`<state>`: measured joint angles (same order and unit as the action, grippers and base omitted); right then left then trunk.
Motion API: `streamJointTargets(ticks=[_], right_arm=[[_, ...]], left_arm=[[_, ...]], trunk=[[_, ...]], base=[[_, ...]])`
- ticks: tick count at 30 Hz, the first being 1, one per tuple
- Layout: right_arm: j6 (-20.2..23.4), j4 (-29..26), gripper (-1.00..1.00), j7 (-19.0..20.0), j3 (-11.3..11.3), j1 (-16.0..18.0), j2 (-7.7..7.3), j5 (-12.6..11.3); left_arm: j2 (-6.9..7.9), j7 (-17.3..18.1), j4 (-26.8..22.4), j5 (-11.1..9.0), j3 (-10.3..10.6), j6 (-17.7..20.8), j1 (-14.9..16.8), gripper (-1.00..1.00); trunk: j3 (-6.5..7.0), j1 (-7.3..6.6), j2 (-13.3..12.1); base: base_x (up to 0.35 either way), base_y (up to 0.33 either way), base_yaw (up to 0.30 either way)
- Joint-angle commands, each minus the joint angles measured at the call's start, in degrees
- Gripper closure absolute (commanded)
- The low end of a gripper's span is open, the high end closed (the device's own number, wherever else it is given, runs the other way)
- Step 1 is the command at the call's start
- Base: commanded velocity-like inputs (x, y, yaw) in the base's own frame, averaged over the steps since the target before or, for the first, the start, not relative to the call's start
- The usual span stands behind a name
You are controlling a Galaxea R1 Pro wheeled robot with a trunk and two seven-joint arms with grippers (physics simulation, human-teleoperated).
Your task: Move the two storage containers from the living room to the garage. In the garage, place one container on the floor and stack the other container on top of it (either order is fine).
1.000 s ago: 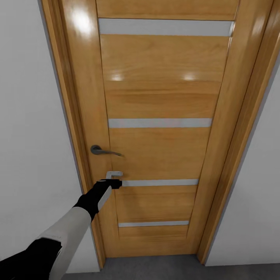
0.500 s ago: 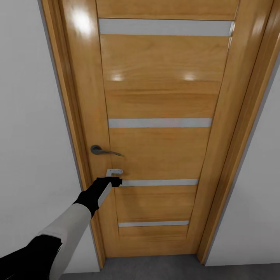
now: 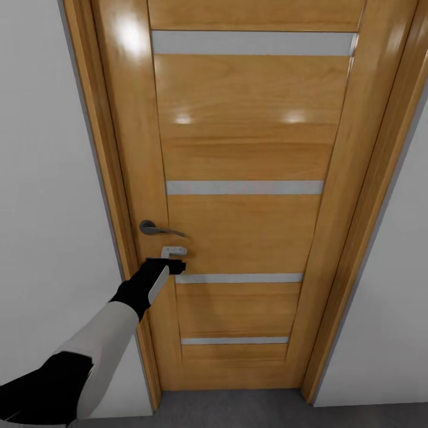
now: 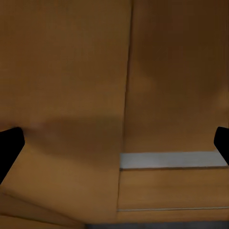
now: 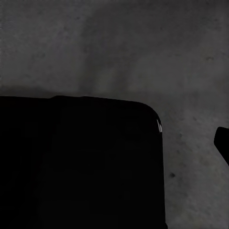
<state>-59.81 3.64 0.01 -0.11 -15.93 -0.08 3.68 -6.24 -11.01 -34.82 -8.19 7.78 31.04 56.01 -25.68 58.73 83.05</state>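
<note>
The left gripper [image 3: 173, 260] presses its spread fingers against a glossy wooden door [image 3: 249, 154], just below the curved metal handle [image 3: 160, 229]. The floor [image 5: 143, 52] is matt grey concrete.

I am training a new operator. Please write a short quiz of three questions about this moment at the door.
1. True or false: the left gripper is shut on the door handle.
2. Which floor lies at the foot of the wooden door: A light wood planks, B grey, C red tiles?
3. Fill in: the left gripper is just ____ the handle.

Key: 1 false, its fingers stand wide apart, facing the door. 2 B. 3 below.
</note>
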Motion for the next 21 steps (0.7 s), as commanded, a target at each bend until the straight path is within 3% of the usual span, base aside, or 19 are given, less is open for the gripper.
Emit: streamJointTargets(ticks=[1, 10, 21], right_arm=[[-0.19, 0.06, -1.0, 0.0, -0.06, 0.03, -0.01, 0.18], [-0.19, 0.06, -1.0, 0.06, -0.06, 0.03, -0.01, 0.18], [-0.19, 0.06, -1.0, 0.05, -0.06, 0.03, -0.01, 0.18]], left_arm=[[0.11, -0.54, -0.09, -0.26, 0.27, 0.16, 0.12, -1.0], [0.32, -0.27, 0.0, -0.39, -0.05, 0.04, 1.98, -1.0], [0.19, -0.11, 0.02, -0.47, -0.05, 0.15, 2.0, -1.0]], trunk=[[-0.04, 0.0, 0.03], [-0.04, 0.0, 0.03], [-0.04, 0.0, 0.03]], base=[[0.0, 0.0, 0.0], [0.002, 0.0, 0.0], [0.277, 0.0, 0.0]])
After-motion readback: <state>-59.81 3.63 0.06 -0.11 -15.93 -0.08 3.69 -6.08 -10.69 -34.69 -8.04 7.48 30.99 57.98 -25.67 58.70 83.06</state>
